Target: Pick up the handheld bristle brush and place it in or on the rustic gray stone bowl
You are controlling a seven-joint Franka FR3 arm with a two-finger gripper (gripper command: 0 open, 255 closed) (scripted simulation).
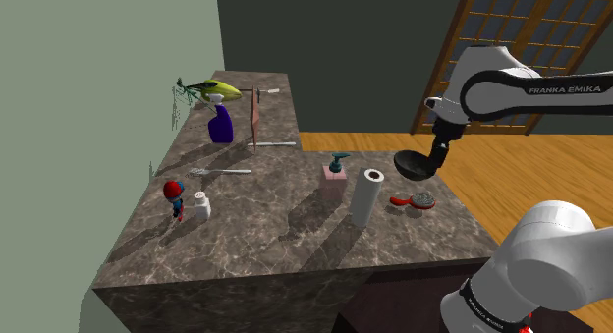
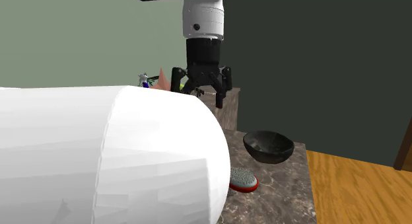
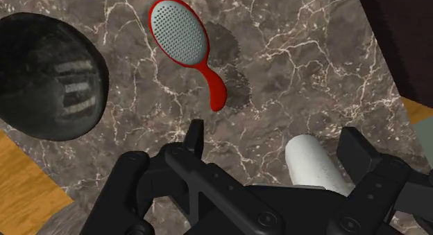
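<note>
The brush [image 3: 182, 41] has a red handle and a grey oval bristle pad, and lies flat on the dark marble counter [image 3: 305, 67]. It also appears at the counter's right end [image 1: 417, 200] and beside the big white roll [image 2: 243, 180]. The dark stone bowl [image 3: 48, 77] stands close beside it, seen too as the bowl [image 1: 407, 166] and the bowl [image 2: 269, 147]. My black gripper [image 3: 276, 140] hangs open above the counter, a little off the brush's handle end, holding nothing. The gripper [image 2: 200, 96] points straight down; the gripper [image 1: 438, 160] is above bowl and brush.
A white paper towel roll [image 1: 367, 195] stands near the brush; this roll [image 2: 112, 156] blocks much of the second exterior view. A pink soap dispenser [image 1: 335, 181], purple bottle [image 1: 221, 125], spoon [image 1: 221, 171] and small figure [image 1: 174, 195] stand further along. Wooden floor [image 1: 393, 142] lies beyond the counter's edge.
</note>
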